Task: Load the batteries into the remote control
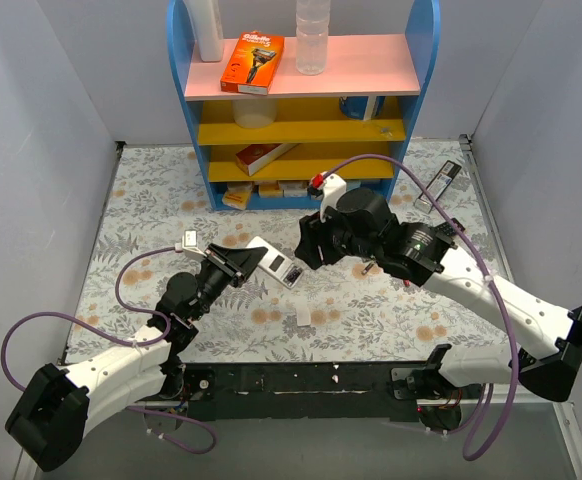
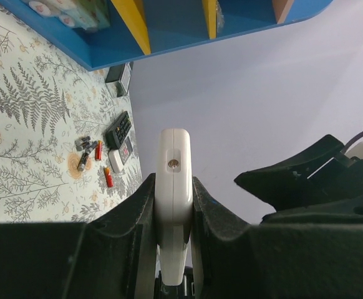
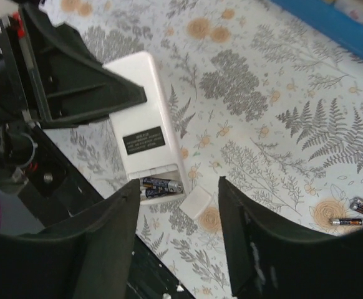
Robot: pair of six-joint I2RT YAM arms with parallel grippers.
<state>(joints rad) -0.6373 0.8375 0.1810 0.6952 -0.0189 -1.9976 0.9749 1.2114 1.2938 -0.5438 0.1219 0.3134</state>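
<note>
Pointing its battery end rightward, remote control (image 1: 276,262) in left pincer (image 1: 251,260)

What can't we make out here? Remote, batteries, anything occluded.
- Button face of the small white rectangular remote: faces away in the right wrist view, edge-on in the left gripper in the left wrist view.
- Dark slim batteries loaded inside it: left ends hidden by a finger of the right gripper, right wrist view.
- Loose batteries: cut by that view's right edge.

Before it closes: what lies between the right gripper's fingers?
In the right wrist view: the remote control's open end with batteries in it, and a small white piece on the table.
</note>
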